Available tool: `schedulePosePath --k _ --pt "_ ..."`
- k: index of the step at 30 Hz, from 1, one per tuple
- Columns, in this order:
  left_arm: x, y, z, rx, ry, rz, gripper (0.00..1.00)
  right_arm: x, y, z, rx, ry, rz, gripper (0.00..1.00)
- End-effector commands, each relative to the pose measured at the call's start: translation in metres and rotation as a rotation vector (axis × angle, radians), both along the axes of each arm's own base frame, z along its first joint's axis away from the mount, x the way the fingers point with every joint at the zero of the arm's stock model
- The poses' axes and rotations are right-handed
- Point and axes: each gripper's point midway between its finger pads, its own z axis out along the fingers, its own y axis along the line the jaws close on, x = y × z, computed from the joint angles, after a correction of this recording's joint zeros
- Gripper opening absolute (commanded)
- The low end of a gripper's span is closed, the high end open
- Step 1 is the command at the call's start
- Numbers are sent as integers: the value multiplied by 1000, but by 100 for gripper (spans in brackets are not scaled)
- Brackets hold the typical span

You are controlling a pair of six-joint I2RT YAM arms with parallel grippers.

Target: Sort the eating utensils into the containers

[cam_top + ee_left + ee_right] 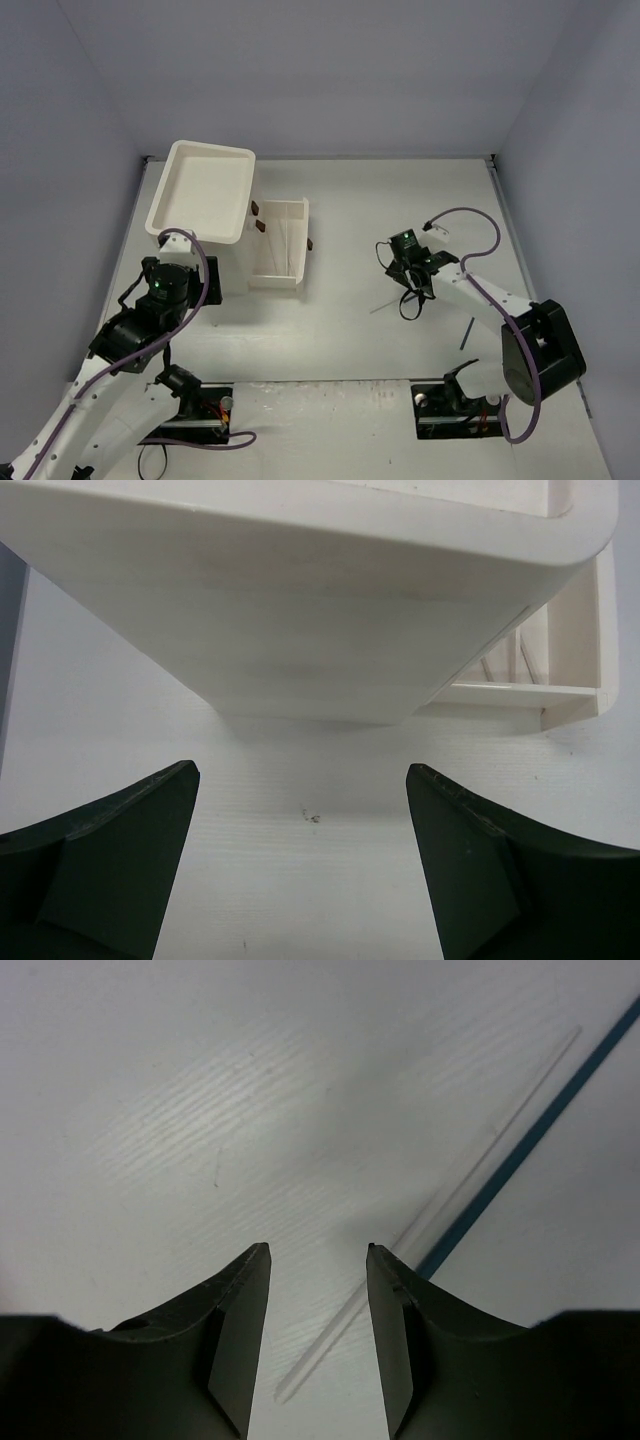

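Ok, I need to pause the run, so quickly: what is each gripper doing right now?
Left gripper: wide open, empty.
Right gripper: partly open, holding nothing; a clear chopstick lies below it, ungripped.

The teal chopstick [520,1147] ran off the frame at two o'clock, its near end hidden behind a fingertip [398,1305]; in the left wrist view, the cabinet [330,610] was cropped at twelve o'clock.

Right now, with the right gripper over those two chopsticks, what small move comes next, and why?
Probably lower the right gripper straight down and close on the clear chopstick: its near end lies inside the open gap, while the teal chopstick runs behind the right finger, outside the gap.
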Motion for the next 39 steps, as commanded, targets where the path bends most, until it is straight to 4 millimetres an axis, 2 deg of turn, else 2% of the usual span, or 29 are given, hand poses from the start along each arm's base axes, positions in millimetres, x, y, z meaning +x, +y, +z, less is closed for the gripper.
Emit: schedulePosePath --k 1,10,20,28,33,39 --pt "9 -3 15 -20 -61 3 82 -12 6 -8 93 8 -114 39" --pt "8 -1 17 -22 -74 4 82 -25 24 -33 92 109 -115 36" --pt "5 3 22 -22 -98 11 82 -43 18 -48 62 184 -149 29" --pt "4 3 24 -26 -107 5 82 -24 16 -11 -57 104 -74 27" --pt "3 3 24 -27 -111 3 82 -11 -1 16 -196 48 -45 27" --pt "3 2 24 -27 -110 -4 82 0 -29 22 -272 99 9 24"
